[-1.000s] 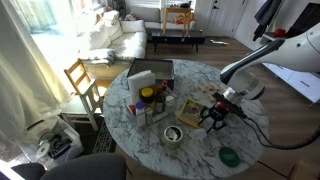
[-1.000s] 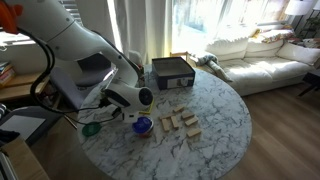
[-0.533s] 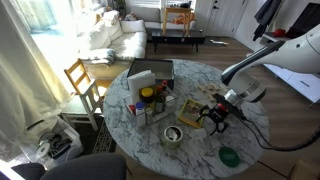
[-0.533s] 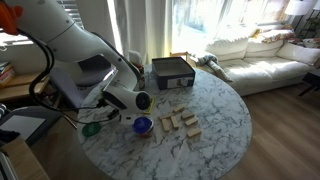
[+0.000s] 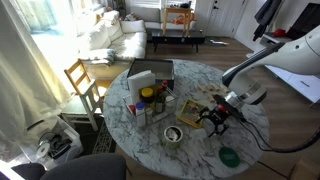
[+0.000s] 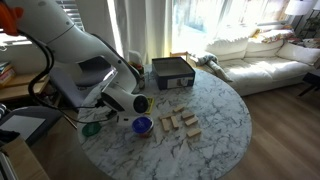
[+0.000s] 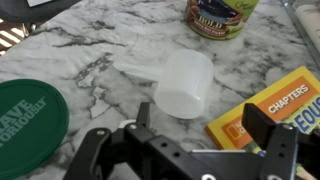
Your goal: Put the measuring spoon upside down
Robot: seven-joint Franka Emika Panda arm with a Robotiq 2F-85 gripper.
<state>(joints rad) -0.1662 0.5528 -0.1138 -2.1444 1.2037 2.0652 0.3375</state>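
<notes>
Tool: the tool (image 7: pixel 182 140) hangs released, its fingers (image 7: pixel 95 152) spread wide with nothing between them; in an exterior view we see it (image 5: pixel 214 118) low over the tabletop (image 5: pixel 195 158), on the arm's side.
Measuring spoon: the measuring spoon (image 7: pixel 182 82) lies on the marble just ahead of the spread fingers and touches neither; its handle points to the upper left of the wrist view; in an exterior view it (image 6: pixel 142 125) shows as a small pale shape; we cannot tell which way its bowl faces.
Edges: the tabletop is round; the spoon sits toward the rim nearest the robot's base, with a green lid (image 6: pixel 92 128) lying closer to that rim.
Open room: bare marble rings the spoon on every side in the wrist view; a wide bare stretch runs along the far side of the tabletop (image 6: pixel 225 110).
Neighbours: the green lid (image 7: pixel 25 115) lies to one side, near but apart; a yellow book (image 7: pixel 275 110) marked "CHAPTERS" lies to the other side, also apart; a round tin (image 7: pixel 222 14) stands beyond the spoon.
Further off: wooden blocks (image 6: pixel 180 121) beyond the book; a dark box (image 6: pixel 170 72) by the far rim; bottles (image 5: pixel 148 100) clustered mid-table; a wooden chair (image 5: pixel 82 78) by the rim.
In the way: the book's corner lies close under one finger; the lid lies near the other.
</notes>
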